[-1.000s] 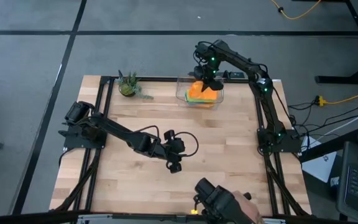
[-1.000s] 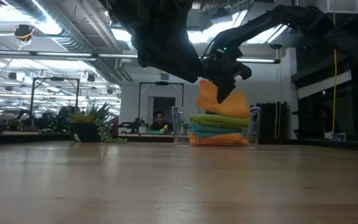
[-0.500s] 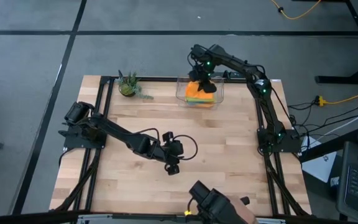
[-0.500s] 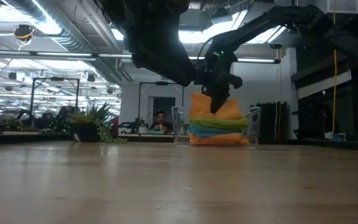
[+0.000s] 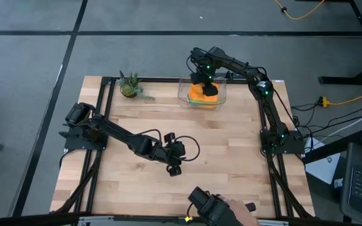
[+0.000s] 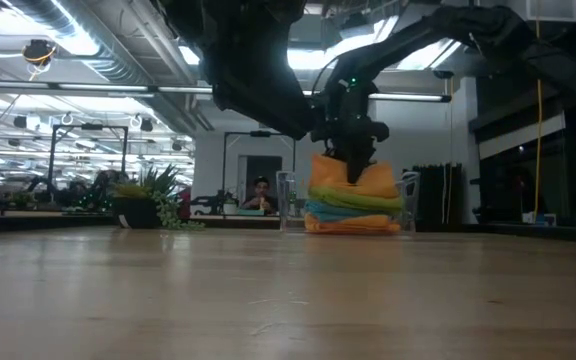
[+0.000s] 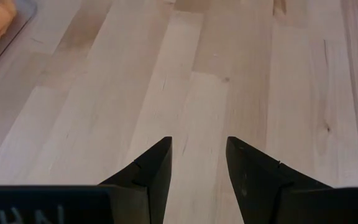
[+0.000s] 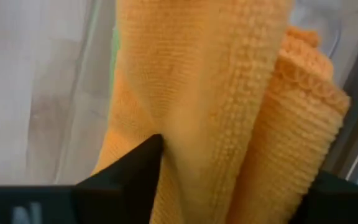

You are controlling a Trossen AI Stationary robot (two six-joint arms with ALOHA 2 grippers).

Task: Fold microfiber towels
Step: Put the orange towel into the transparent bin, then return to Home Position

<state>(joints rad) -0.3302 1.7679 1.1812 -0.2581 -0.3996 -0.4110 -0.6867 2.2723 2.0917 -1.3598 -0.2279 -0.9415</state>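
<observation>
A stack of folded microfiber towels (image 6: 354,208) lies in the clear bin (image 5: 182,91) at the table's far edge: orange at the bottom, then teal and lime green, with an orange one (image 5: 200,94) on top. My right gripper (image 6: 353,165) reaches down into the bin, open, with the top orange towel's folds (image 8: 216,93) between its fingers. My left gripper (image 5: 175,166) hangs open over the bare middle of the table (image 7: 199,149) with nothing between its fingers. My right gripper points down from above, and its open fingers stand on either side of a raised fold of the top orange towel (image 8: 185,124). One finger (image 8: 129,177) lies against the cloth. The towel rests on the stack in the bin.
A small potted plant (image 5: 129,86) stands at the far left of the table. A person's hand with a dark object (image 5: 222,210) shows at the near edge. The bin's clear walls (image 6: 408,195) rise around the stack. Bare wood lies around my left gripper.
My right gripper has gone down and a little toward the table's left over the bin. The orange towel's part that stood raised under it has come down onto the stack.
</observation>
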